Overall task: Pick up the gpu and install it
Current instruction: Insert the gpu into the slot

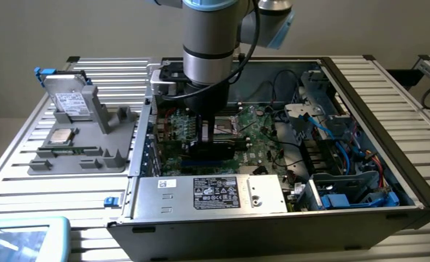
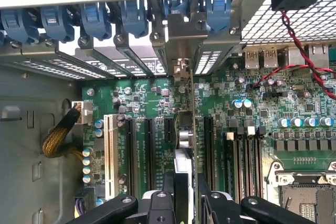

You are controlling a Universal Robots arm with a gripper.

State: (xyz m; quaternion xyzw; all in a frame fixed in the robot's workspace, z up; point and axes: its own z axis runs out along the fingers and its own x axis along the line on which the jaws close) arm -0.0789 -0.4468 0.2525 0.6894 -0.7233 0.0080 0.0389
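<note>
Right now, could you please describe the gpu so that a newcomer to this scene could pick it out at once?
Look inside the open computer case, at the green motherboard under the arm. The gpu is the thin card standing on edge among the long black slots, clamped by the pincer. Unlike those empty slots, it rises above the board and ends in a silver bracket.

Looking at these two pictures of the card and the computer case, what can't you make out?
Wrist view: the gpu stands edge-on in the end effector, so the card itself hides whether it is seated in its slot.
Exterior view: the arm covers that slot.
Exterior view: the power supply label print is too small to read.
Wrist view: the processor socket is cut off by the picture's edge.
</note>
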